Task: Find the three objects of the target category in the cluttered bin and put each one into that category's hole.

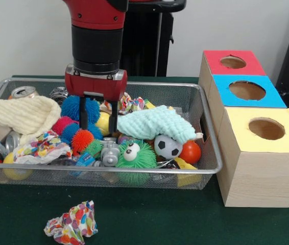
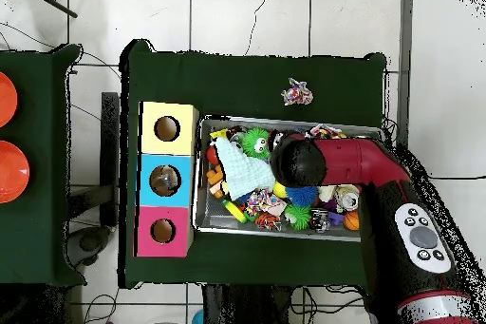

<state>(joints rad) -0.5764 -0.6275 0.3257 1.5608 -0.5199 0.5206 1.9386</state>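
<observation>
My gripper [image 1: 98, 122] reaches down into the wire bin [image 1: 206, 109], open, its two black fingers [image 1: 83, 118] set apart. A yellow ball [image 1: 103, 124] shows in the gap between them; I cannot tell if they touch it. A blue spiky ball [image 1: 77, 106], a pink one [image 1: 61, 124] and an orange one [image 1: 82, 140] crowd the right finger. A mint cloth [image 1: 154, 124] lies just left of the gripper. To the left stand three boxes with a red hole [image 1: 233, 62], a blue hole [image 1: 247, 90] and a yellow hole [image 1: 266, 128]. In the overhead view the arm [image 2: 327, 163] hides the gripper.
The bin also holds a green spiky ball with eyes [image 1: 137, 155], a soccer ball [image 1: 167, 146], a red ball [image 1: 190, 151], a cream cloth [image 1: 19, 115], cans [image 1: 23, 92] and crumpled paper [image 1: 40, 148]. Another crumpled paper [image 1: 72, 224] lies on the green table beyond the bin.
</observation>
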